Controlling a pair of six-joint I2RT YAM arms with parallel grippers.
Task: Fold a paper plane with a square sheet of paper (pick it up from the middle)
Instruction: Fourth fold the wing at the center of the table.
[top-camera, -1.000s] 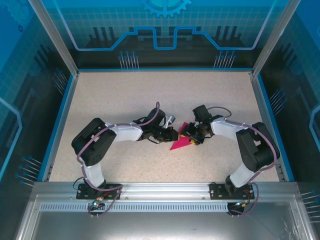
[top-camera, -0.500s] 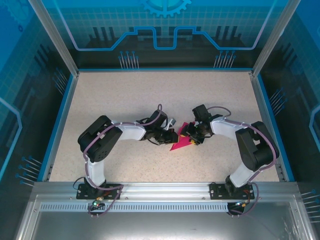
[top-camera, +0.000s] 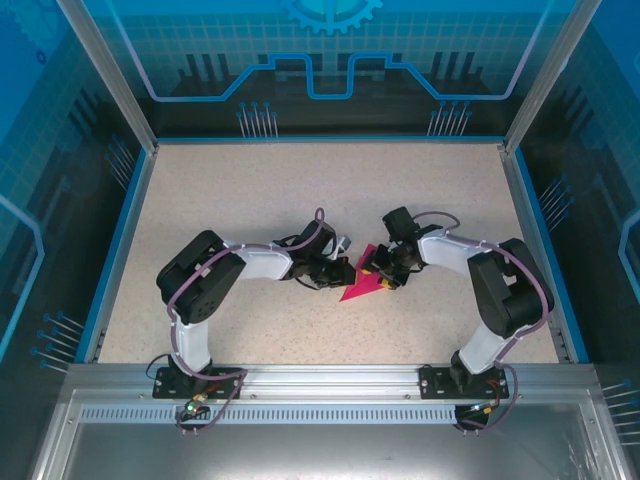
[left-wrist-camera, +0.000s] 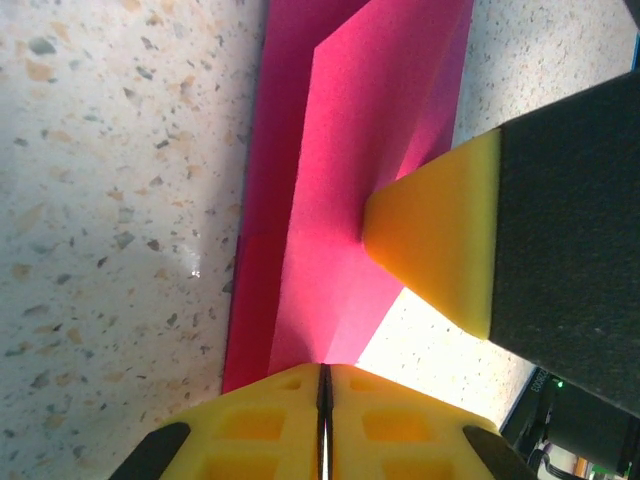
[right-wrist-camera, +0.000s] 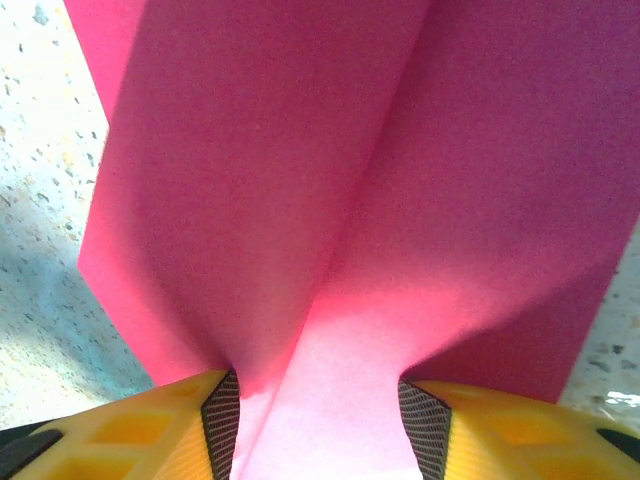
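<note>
Left gripper (left-wrist-camera: 322, 376): pads nearly shut, at the left edge of the paper plane (left-wrist-camera: 372, 150). The magenta paper runs up in front of the pads as a standing flap. A second layer lies flat beside it on the speckled table (top-camera: 250, 190).

Right gripper (right-wrist-camera: 318, 402): jaws apart, straddling a raised crease of the paper. The pink sheet touches the inner face of both pads. Cannot tell how hard it squeezes, if at all. In the left wrist view one of its fingertips (left-wrist-camera: 440, 240), yellow with a black back, presses against the side of the flap.

From above: both grippers meet at mid-table. The plane is a pointed pink triangle between them, its tip aimed toward the near-left. Left arm reaches in from the left, right arm from the right, elbows bent outward.
</note>
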